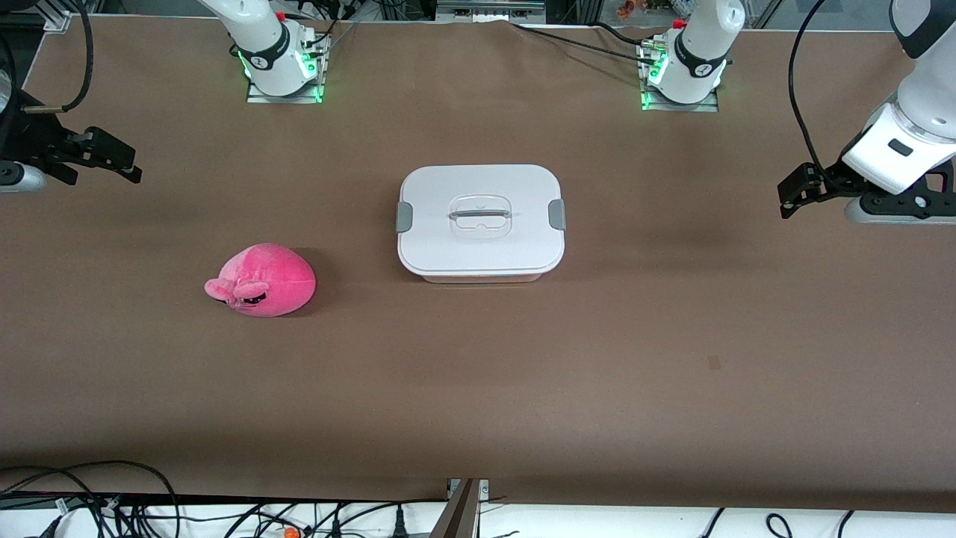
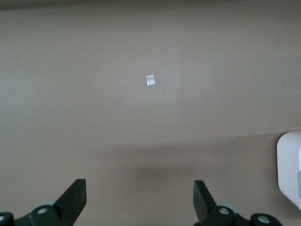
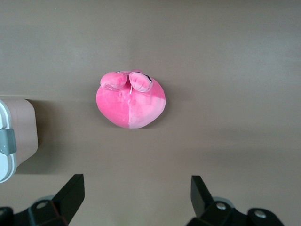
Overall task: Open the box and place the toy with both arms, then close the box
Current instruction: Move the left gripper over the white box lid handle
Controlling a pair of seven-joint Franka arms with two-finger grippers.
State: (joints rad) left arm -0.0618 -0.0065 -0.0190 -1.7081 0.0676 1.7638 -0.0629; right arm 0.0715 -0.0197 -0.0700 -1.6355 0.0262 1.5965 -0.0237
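Observation:
The box (image 1: 481, 222) stands shut in the middle of the table, its flat white lid held by two grey side clips (image 1: 404, 217). The pink plush toy (image 1: 261, 280) lies on the table toward the right arm's end, a little nearer the front camera than the box. My right gripper (image 1: 123, 164) hangs open and empty over the table's right-arm end; its wrist view shows the toy (image 3: 131, 101) and a corner of the box (image 3: 21, 134) past the open gripper (image 3: 136, 193). My left gripper (image 1: 790, 196) hangs open and empty over the left-arm end; its wrist view (image 2: 139, 195) shows the box's edge (image 2: 288, 165).
Both arm bases (image 1: 284, 71) stand along the table edge farthest from the front camera. A small pale square mark (image 2: 150, 80) lies on the brown table cover. Loose cables (image 1: 149, 508) hang below the table edge nearest the front camera.

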